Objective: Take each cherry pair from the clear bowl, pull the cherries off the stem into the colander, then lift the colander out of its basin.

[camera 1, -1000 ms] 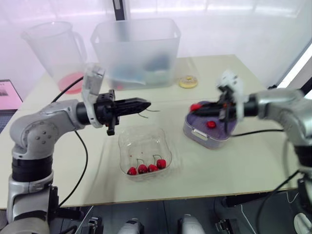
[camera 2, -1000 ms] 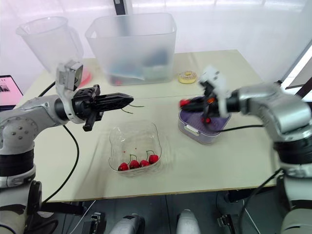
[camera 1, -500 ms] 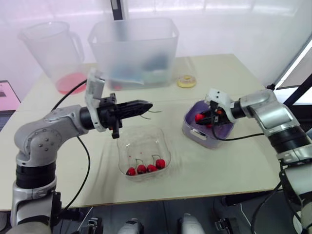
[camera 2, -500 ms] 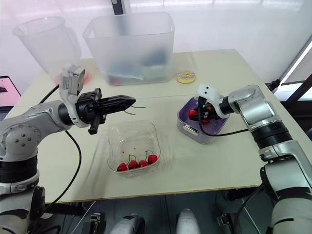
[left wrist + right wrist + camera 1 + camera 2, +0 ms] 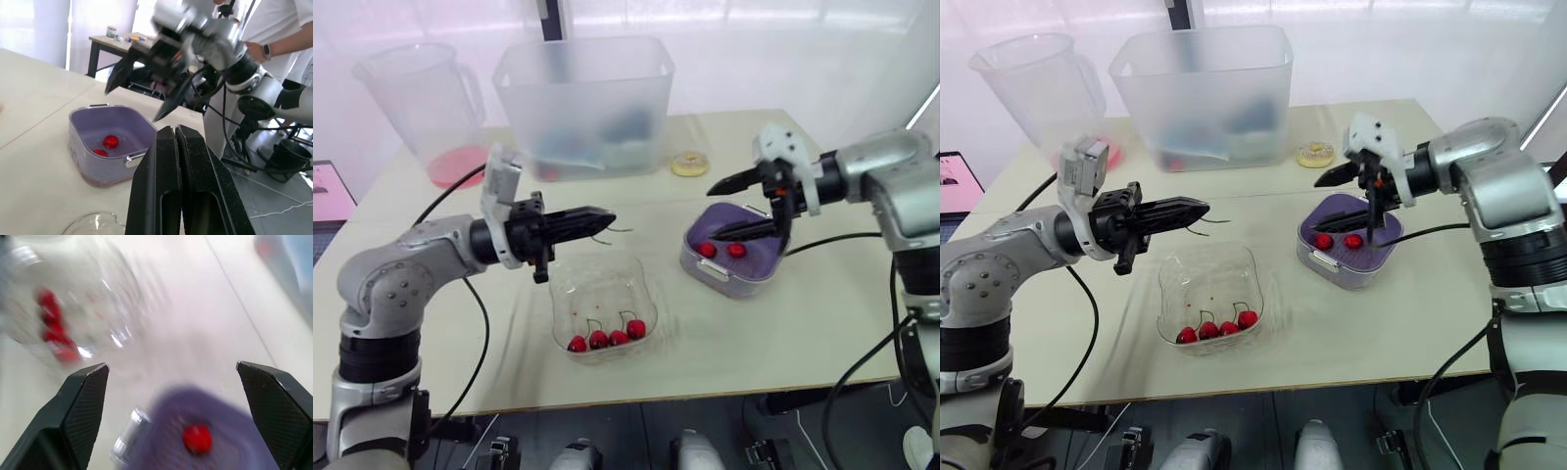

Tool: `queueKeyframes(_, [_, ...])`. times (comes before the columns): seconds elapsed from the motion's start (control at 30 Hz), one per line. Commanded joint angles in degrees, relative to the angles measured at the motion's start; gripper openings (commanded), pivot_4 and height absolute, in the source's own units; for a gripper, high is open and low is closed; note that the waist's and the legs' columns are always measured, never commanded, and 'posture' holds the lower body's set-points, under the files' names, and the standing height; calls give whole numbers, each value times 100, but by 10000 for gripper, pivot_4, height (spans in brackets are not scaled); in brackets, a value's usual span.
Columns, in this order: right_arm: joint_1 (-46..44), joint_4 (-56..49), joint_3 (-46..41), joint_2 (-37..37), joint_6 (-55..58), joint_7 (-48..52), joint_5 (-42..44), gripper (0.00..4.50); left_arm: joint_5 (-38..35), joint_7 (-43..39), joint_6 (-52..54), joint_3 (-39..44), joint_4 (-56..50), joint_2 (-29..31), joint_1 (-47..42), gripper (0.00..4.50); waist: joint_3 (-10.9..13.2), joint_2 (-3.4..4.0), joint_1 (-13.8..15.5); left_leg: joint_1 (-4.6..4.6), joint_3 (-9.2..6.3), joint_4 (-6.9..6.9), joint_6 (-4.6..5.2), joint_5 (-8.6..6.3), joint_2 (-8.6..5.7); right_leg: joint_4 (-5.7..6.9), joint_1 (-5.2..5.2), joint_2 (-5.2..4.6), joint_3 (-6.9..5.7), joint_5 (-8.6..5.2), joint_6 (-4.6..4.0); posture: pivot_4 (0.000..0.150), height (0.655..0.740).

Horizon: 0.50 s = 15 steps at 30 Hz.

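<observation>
Left gripper [image 5: 605, 213]: fingers pressed together, pinching what looks like a bare stem [image 5: 619, 230], a thin dark thread trailing just past the tips. No fruit on it. In the left wrist view the two fingers show flat against each other with no gap.

Right gripper [image 5: 713, 213]: fingers spread wide, nothing between them. It hovers just above the near rim of the purple colander [image 5: 759, 262], lower finger over the bowl of it, not touching as far as I can tell.

Directly under the right gripper: two loose cherries [image 5: 707, 249] side by side on the colander floor, no stems on them.

Below and slightly ahead of the left fingertips: the clear bowl [image 5: 607, 279], with four stemmed cherries [image 5: 598, 339] bunched in a row against the wall farthest from the gripper. Judged to be two pairs.

Colander appears seated in its basin [image 5: 734, 286], with a metal handle on the near side.

Progress, as I read it:
- One pair done, both cherries in the colander.
- Spent stem not yet dropped.
- Two pairs left to pick and pull.
- Colander lift not begun.

Roughly a third of the fruit work is done.
</observation>
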Motion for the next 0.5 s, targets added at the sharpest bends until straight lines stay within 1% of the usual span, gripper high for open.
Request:
queueKeyframes(0.03, [-120,-708,-406,113,658,-10,808,44370,95,-7,-158,351,170,261,20,0,0,0,-4,0,0,0,0,0,0,0,0,0,1,0,0,1500,7400])
queueKeyframes(0.17, [-164,-982,-478,484,898,-340,1172,44370,189,-121,-35,795,504,851,478,0,0,0,-38,5,-7,-6,0,0,4,4,-5,0,2,0,0,1500,7400])
queueKeyframes(0.27, [-200,-1006,-488,695,951,-535,1310,44370,40,-275,155,1416,682,1322,1063,0,0,0,-50,4,-14,-7,0,0,6,3,-6,-2,4,0,0,1500,7400])
queueKeyframes(0.33, [-206,-997,-457,757,920,-607,1330,44370,-8,-311,243,1728,788,1532,1389,0,0,0,-38,3,-19,-7,0,0,10,4,-9,-6,4,0,0,1500,7400])
queueKeyframes(0.43, [-248,-887,-451,930,860,-754,1370,44370,-109,-145,722,2239,931,1694,2216,0,0,1,-23,2,-18,-6,0,0,10,2,-8,-9,4,0,0,1500,7400])
queueKeyframes(0.5, [-252,-812,-410,1029,827,-835,1345,44370,72,-147,750,2325,916,1636,2892,0,0,2,-24,3,-19,-7,0,0,11,4,-10,-9,4,0,0,1500,7400])
